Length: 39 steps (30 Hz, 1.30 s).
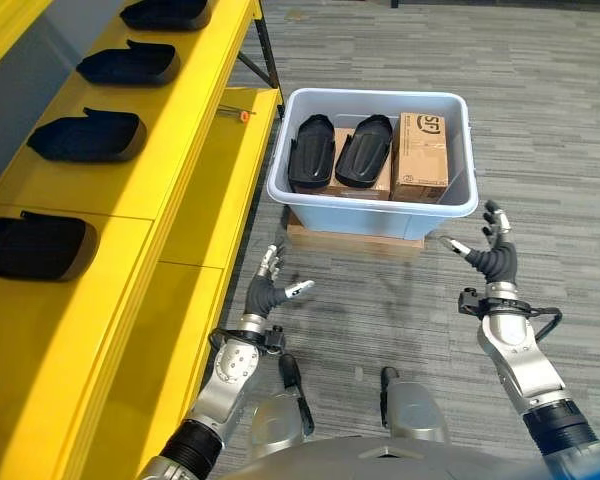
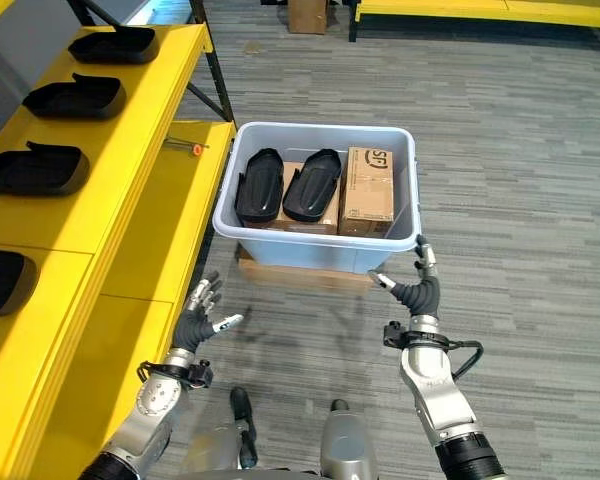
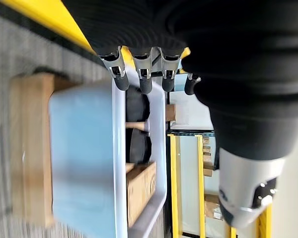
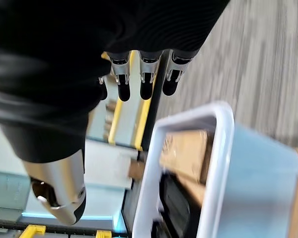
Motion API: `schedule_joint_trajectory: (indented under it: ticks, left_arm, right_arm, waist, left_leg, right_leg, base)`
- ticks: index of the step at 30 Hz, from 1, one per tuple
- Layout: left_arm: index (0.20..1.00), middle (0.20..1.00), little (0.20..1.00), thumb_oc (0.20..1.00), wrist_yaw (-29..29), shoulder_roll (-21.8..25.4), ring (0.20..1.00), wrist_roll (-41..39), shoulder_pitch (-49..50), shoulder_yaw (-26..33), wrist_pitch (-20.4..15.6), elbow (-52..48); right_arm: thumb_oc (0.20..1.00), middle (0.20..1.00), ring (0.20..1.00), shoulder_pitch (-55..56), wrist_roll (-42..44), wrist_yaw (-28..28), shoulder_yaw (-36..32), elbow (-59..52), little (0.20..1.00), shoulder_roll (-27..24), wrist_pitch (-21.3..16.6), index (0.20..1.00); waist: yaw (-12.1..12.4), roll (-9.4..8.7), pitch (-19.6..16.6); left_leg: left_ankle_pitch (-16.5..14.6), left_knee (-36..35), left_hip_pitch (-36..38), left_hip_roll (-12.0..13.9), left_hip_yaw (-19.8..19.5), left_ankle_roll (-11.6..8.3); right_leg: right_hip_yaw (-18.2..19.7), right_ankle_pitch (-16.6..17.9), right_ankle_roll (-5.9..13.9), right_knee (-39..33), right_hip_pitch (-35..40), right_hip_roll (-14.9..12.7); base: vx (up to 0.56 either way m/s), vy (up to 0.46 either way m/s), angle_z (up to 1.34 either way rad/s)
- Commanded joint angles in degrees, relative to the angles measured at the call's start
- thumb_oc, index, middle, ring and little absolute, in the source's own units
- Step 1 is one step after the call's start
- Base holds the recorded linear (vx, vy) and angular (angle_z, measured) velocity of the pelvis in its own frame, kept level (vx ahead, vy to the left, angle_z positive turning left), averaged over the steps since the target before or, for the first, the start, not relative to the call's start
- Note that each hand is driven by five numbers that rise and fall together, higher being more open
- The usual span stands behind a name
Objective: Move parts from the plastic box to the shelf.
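Two black parts [image 1: 311, 151] lie side by side on cardboard inside the plastic box [image 1: 372, 212], left of a carton [image 1: 420, 157]. Our left hand [image 1: 268, 291] and right hand [image 1: 496, 258] hover just short of the box, fingers spread, empty. We'd guess the parts are light, stiff, slick shells, so grab across the narrow middle. The shelf [image 1: 100, 210] sits left of the box.

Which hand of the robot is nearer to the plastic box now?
Right. The right hand is open just below the near right corner of the plastic box. The left hand, also open, is lower, farther from its near left corner.
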Motion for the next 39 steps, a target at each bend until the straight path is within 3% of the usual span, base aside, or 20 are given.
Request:
schedule_joint_trajectory:
  ticks: [1,9,14,17,18,21,23,26,28,29,30,32,34,36,39]
  left_arm:
    - [1.000,1.000,1.000,1.000,1.0,-0.4,1.000,4.9,-1.1,1.2,-4.7,-3.2]
    - [1.000,1.000,1.000,1.000,2.0,2.6,1.000,13.0,-2.7,0.4,-2.2,-5.0]
    - [1.000,1.000,1.000,1.000,1.9,4.2,1.000,13.4,-2.8,-0.1,-0.6,-4.7]
    - [1.000,1.000,1.000,1.000,0.8,4.5,1.000,13.3,-3.9,-0.8,-0.6,-3.9]
    - [1.000,1.000,1.000,1.000,-0.2,4.4,1.000,12.7,-4.3,-1.1,-1.0,-3.5]
    - [1.000,1.000,1.000,1.000,-1.1,4.1,1.000,9.0,-3.9,-0.8,-2.4,-4.6]
    - [1.000,1.000,1.000,1.000,-0.3,3.6,1.000,7.9,-3.1,-0.8,-2.9,-5.8]
    - [1.000,1.000,1.000,1.000,0.4,3.5,1.000,7.7,-2.2,0.1,-2.5,-6.2]
    - [1.000,1.000,1.000,1.000,0.3,3.6,1.000,8.0,-2.3,0.2,-2.3,-5.8]
    - [1.000,1.000,1.000,1.000,1.2,3.9,1.000,8.6,-1.7,-0.2,-4.5,-5.9]
    - [1.000,1.000,1.000,1.000,1.3,3.9,1.000,9.0,-1.1,-0.4,-5.4,-6.1]
    - [1.000,1.000,1.000,1.000,0.4,4.2,1.000,9.5,0.8,-0.2,-7.5,-6.7]
    - [1.000,1.000,1.000,1.000,-1.3,4.6,1.000,10.0,1.2,-0.4,-7.1,-7.6]
    - [1.000,1.000,1.000,1.000,-3.0,5.0,1.000,9.4,1.0,-0.1,-5.6,-7.8]
    - [1.000,1.000,1.000,1.000,-1.7,4.5,1.000,4.6,1.8,1.2,-7.0,-7.8]
  right_arm:
    - [1.000,1.000,1.000,-2.3,1.4,1.0,-1.3,-3.0,1.000,-2.3,-2.5,1.000]
    - [1.000,1.000,1.000,-2.0,0.8,-0.7,-0.3,-4.3,1.000,-0.4,-1.7,1.000]
    - [1.000,1.000,1.000,-3.4,0.0,-0.6,0.5,-3.9,1.000,1.2,-1.3,1.000]
    - [1.000,1.000,1.000,-4.9,-3.7,-1.3,1.5,-3.6,1.000,1.1,-1.1,1.000]
    - [1.000,1.000,1.000,-5.3,-3.7,-2.2,1.0,-3.6,1.000,0.9,-0.7,1.000]
    - [1.000,1.000,1.000,-5.9,-3.1,-2.1,0.5,-2.9,1.000,1.1,-0.9,1.000]
    - [1.000,1.000,1.000,-6.3,-2.4,-1.5,-0.1,-2.6,1.000,1.5,-0.8,1.000]
    - [1.000,1.000,1.000,-7.8,-3.0,0.9,-0.5,-1.8,1.000,2.3,-1.3,1.000]
    - [1.000,1.000,1.000,-8.4,-2.8,1.0,-0.3,-2.0,1.000,2.3,-0.7,1.000]
    - [1.000,1.000,1.000,-8.6,-2.0,0.6,-1.0,-1.7,1.000,2.7,-1.1,1.000]
    - [1.000,1.000,1.000,-8.4,-1.9,0.8,-1.5,-1.5,1.000,3.0,-1.2,1.000]
    - [1.000,1.000,1.000,-7.2,-2.3,1.4,-2.9,-1.5,1.000,3.2,-2.0,1.000]
    - [1.000,1.000,1.000,-6.0,-3.0,-0.3,-2.7,-2.6,1.000,3.4,-1.1,1.000]
    - [1.000,1.000,1.000,-5.6,-3.7,-0.7,-2.5,-2.6,1.000,3.3,-0.8,1.000]
    - [1.000,1.000,1.000,-5.3,-3.6,-0.1,-2.1,-1.9,1.000,2.6,-1.0,1.000]
  waist:
    - [-0.2,-0.87,-0.4]
    - [-0.1,-0.69,-2.2]
    - [0.8,-0.73,-3.2]
    - [1.0,-0.93,-3.4]
    - [1.2,-1.00,-3.3]
    - [1.7,-0.81,-2.1]
    - [1.5,-0.51,-1.8]
    - [1.7,-1.64,-1.6]
    - [1.9,-2.84,-1.7]
    - [2.2,-3.65,-1.4]
    - [2.2,-3.82,-1.3]
    - [2.5,-3.50,-1.6]
    - [2.5,-4.12,-2.1]
    - [2.4,-3.97,-2.4]
    - [2.2,-3.27,-3.1]
  left_leg:
    - [-1.0,3.0,-4.7,4.1,-3.9,-4.14]
    - [-6.0,2.2,-0.3,-0.4,-2.9,-0.67]
    - [-8.5,2.3,1.4,-2.5,-2.4,2.26]
    - [-9.6,1.9,2.1,-4.0,-1.7,4.55]
    - [-10.1,1.0,3.2,-5.1,-0.9,5.90]
    - [-10.8,-0.2,5.5,-5.8,0.7,7.08]
    - [-10.8,-1.4,7.0,-5.5,1.9,6.68]
    - [-11.6,-2.4,8.8,-4.6,3.9,5.01]
    - [-12.4,-2.7,9.6,-4.6,4.3,3.92]
    - [-13.7,-3.0,11.2,-4.5,3.8,3.39]
    - [-13.9,-3.2,11.7,-4.4,3.6,3.32]
    - [-14.9,-3.8,13.8,-3.9,3.3,2.80]
    - [-14.6,-3.0,13.5,-4.1,3.2,2.56]
    - [-14.5,-2.5,13.4,-3.8,3.0,2.15]
    - [-14.8,-2.0,14.6,-2.1,3.7,1.09]
  right_leg:
    - [-5.0,3.6,-3.09,-7.5,6.1,5.1]
    - [-5.6,4.6,-0.51,-6.6,5.4,3.3]
    - [-5.8,3.1,0.43,-0.6,3.7,2.7]
    - [-5.7,4.0,1.39,8.2,1.5,2.9]
    - [-7.1,6.6,2.17,17.0,-0.8,2.2]
    - [-8.8,11.5,3.21,30.8,-6.1,-2.2]
    - [-9.1,11.5,3.34,29.0,-7.4,-3.1]
    - [-12.3,15.3,4.43,9.3,-7.5,-4.3]
    - [-14.0,19.8,5.95,-4.3,-6.8,-4.8]
    - [-13.3,25.6,8.09,-10.3,-8.3,-7.1]
    - [-13.1,26.9,8.59,-11.1,-9.4,-7.7]
    - [-13.8,25.9,9.53,-14.8,-7.1,-7.4]
    - [-14.8,27.0,8.75,-15.6,-4.8,-7.4]
    - [-15.2,25.2,8.09,-15.0,-4.1,-6.9]
    - [-16.4,21.1,7.49,-12.9,-3.0,-6.1]
  base:
    - [0.14,0.168,-0.08]
    - [0.15,0.212,-0.03]
    - [0.13,0.238,-0.22]
    - [0.07,0.287,-0.33]
    - [0.08,0.368,-0.28]
    - [0.07,0.287,-0.31]
    - [0.09,0.081,-0.60]
    - [0.10,-0.126,-0.54]
    - [0.18,-0.278,-0.48]
    - [0.22,-0.301,-0.07]
    - [0.35,-0.375,0.31]
    - [0.34,-0.279,0.52]
    - [0.28,-0.287,0.40]
    - [0.25,-0.224,0.51]
    - [0.33,-0.202,0.31]
